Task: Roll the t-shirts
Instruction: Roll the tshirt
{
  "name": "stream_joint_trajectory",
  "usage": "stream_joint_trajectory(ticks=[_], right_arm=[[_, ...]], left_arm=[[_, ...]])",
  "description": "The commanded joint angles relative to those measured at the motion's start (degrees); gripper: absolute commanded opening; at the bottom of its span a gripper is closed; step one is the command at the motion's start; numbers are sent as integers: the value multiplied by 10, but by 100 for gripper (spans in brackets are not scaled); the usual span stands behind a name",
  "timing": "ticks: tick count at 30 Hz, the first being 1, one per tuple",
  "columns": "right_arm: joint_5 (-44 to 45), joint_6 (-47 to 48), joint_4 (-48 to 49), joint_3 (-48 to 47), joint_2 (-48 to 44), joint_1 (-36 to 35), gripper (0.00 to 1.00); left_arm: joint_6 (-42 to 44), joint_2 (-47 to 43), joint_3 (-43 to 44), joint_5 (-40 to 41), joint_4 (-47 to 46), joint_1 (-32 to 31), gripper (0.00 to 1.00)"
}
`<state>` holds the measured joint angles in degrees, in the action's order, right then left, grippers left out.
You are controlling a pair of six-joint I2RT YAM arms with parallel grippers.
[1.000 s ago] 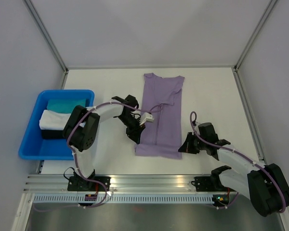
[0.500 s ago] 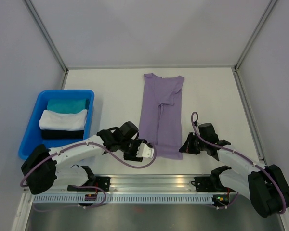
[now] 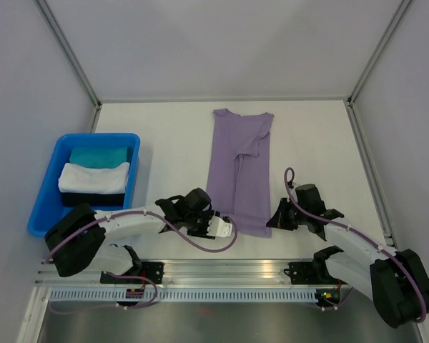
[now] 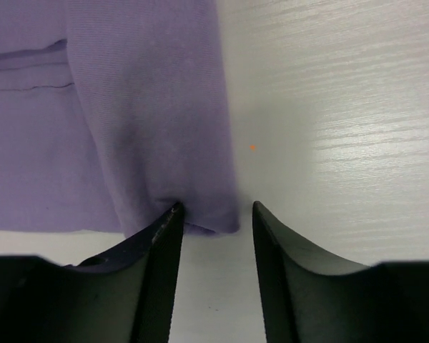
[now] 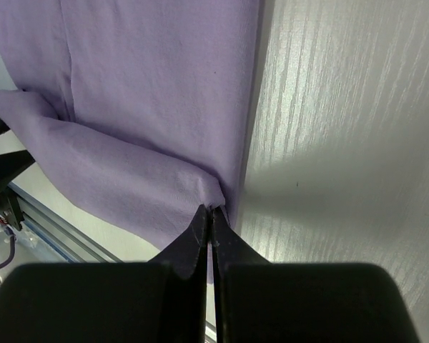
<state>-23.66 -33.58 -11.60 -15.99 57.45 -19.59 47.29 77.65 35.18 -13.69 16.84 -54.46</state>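
The left gripper [image 3: 222, 228] lies low on the table [image 3: 157, 136] with its jaws apart, about halfway open. In its wrist view the left gripper [image 4: 216, 207] has the near left corner of the lavender t-shirt [image 4: 129, 107] sitting in the gap between its two dark fingers [image 4: 161, 250]. The tip of one finger touches the folded edge of the cloth and the other finger stands clear on bare tabletop. Nothing is clamped there. Just beyond that clear finger a tiny orange speck [image 4: 252, 148] shows on the pale wood grain.

The right gripper [image 3: 274, 221] is pinched tight on the other near corner of the hem. In its own camera the right gripper [image 5: 210, 209] has its fingertips pressed together with the fabric puckered into them. The t-shirt [image 5: 150, 107] rises in a soft fold off to one side of the tips.

The t-shirt [image 3: 239, 171] itself is folded into a long narrow strip. It runs straight away from both grippers toward the far side of the table, with the hem at the grippers and the neck end farthest off.

Well off beyond the left arm's elbow sits a blue bin [image 3: 46, 193] holding a teal cloth [image 3: 96, 153] and a white cloth [image 3: 93, 177].
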Motion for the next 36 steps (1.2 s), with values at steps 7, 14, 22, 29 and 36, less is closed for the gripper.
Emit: stream_joint_trajectory(ticks=[7,14,22,29,36], right_arm=[[-11,37,-12,-28,-38,1,37],[-68,119,12,-172,-83,1,50],[-123,553,-91,-218,-110,-42,55],[19,764,-221,-197,-34,-224,52],[149,720,-133,-142,-2,-345,54]], left_arm=[[4,6,-31,11,-44,-2,3],[-39,-5,66,-118,102,40,2],[-87,27,124,-214,167,124,2],[-94,41,145,-237,177,142,2],[-93,58,159,-251,189,153,2]])
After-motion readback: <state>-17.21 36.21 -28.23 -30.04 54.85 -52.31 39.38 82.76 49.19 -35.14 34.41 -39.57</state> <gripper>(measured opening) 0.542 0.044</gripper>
